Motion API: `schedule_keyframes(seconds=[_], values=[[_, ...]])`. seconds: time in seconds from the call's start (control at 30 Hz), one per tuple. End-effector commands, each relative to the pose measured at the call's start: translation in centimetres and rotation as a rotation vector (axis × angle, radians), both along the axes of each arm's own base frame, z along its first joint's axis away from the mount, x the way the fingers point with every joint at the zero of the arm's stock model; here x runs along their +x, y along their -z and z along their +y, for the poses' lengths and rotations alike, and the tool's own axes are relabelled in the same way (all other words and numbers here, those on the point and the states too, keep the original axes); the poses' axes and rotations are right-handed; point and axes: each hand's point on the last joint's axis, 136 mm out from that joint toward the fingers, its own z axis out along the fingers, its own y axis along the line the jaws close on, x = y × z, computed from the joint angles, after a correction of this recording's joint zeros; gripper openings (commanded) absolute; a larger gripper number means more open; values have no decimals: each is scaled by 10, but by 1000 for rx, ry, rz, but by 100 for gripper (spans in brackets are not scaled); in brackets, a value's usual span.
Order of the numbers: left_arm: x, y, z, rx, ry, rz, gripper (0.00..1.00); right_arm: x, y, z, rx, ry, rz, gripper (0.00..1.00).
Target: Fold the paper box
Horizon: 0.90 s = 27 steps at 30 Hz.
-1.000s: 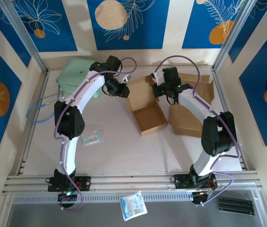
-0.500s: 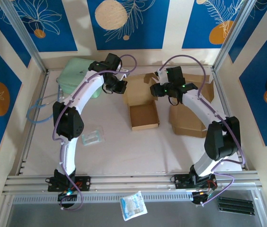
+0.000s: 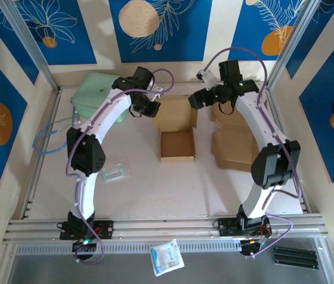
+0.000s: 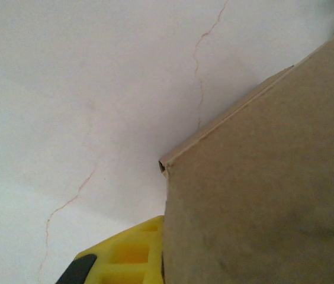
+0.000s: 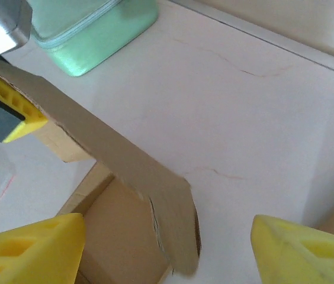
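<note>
Plain brown paper box (image 3: 177, 146) at the middle of the white surface (image 3: 143, 192): a shallow square tray, mouth up, with matte card walls. Lid flap (image 3: 176, 112) joined along the far wall and raised, a stiff flat panel with a thin folded edge. In the right wrist view, a ragged slit near its free end.

Left tool (image 3: 153, 110) clenched on the left edge of that flap. In the left wrist view, ribbed yellow pad (image 4: 128, 254) pressed flat against the card.

Right tool (image 3: 198, 102) at the flap's right end, released. Blocky yellow fingers (image 5: 31, 248) spread wide, the flap's corner between them with a clear gap on either side.

Surface pale and smooth, crossed by thin hairline cracks.

Beyond the left tool, a mint-green soft case (image 3: 96, 94) with rounded corners and a zip seam. To the right of the box, flat brown cardboard sheets (image 3: 235, 148), overlapping. Near the left arm, a small clear plastic packet (image 3: 115, 173), crinkled, lying flat.
</note>
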Motion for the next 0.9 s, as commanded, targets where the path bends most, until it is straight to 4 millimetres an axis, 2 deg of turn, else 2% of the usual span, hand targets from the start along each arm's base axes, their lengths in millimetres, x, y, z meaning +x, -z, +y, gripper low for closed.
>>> schedule_keyframes(seconds=[0.0, 0.13, 0.23, 0.3, 0.33, 0.4, 0.5, 0.63, 0.7, 0.87], values=[[0, -27, -1, -11, 15, -77, 4, -12, 31, 3, -36, -17, 171, 63], [1, -33, -5, -24, 8, -91, 4, -10, 44, 1, -70, 23, 214, 52], [4, -38, -9, -18, 2, -114, 4, -3, 44, -1, -72, 85, 201, 34], [11, -40, -8, -8, -30, -138, 3, 6, 42, 0, -41, 156, 192, 18], [15, -41, -7, -6, -55, -151, 3, 10, 41, -1, -23, 198, 197, 13], [28, -44, -4, -12, -140, -182, 3, 23, 42, -7, 10, 316, 207, 10], [43, -48, -10, -76, -226, -209, 2, 39, 41, -9, 71, 434, 198, 7], [67, -56, -19, -141, -301, -296, 3, 60, 35, 1, 141, 462, 149, 12], [81, -56, -21, -158, -330, -341, 2, 73, 36, 1, 146, 509, 114, 10], [102, -42, -30, -205, -365, -389, 2, 89, 42, 1, 180, 535, 27, 9]])
